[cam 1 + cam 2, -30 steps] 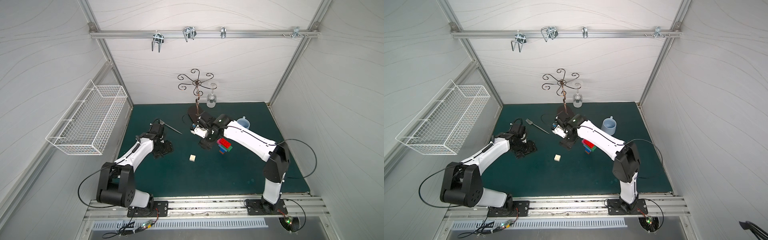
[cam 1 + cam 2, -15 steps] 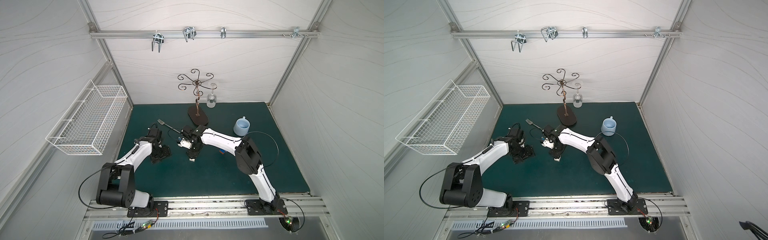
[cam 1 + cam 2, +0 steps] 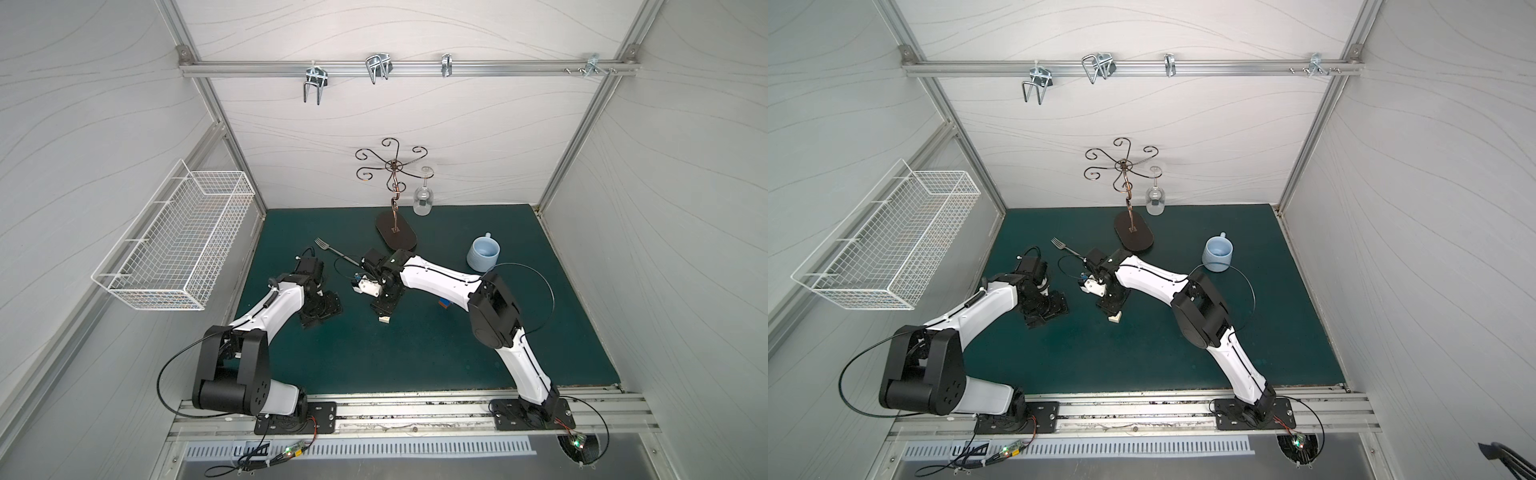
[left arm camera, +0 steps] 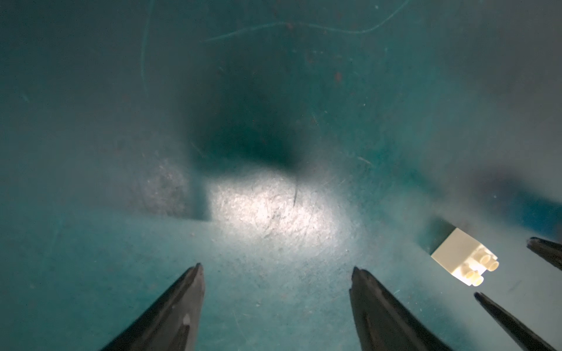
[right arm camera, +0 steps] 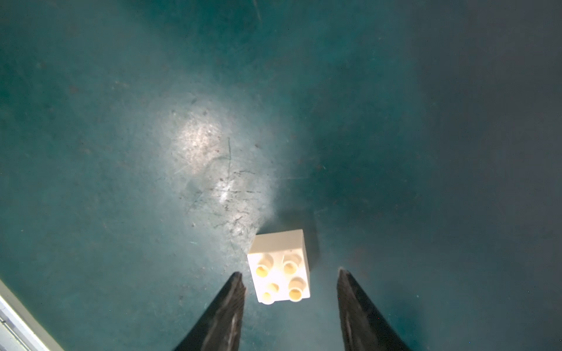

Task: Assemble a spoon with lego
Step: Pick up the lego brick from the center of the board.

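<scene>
Right hand (image 5: 290, 272), jaws apart, straddles a small white four-stud plastic brick (image 5: 279, 267) standing studs up on the dark green desk (image 3: 415, 361), touching neither side. Left hand (image 4: 275, 266), open and empty, hangs near it. Other coloured bricks (image 3: 444, 304) peek from under the right forearm.

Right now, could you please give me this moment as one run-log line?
left claw: open, holding nothing, over mat | right claw: open, astride white brick | white brick: on mat, ungripped
</scene>
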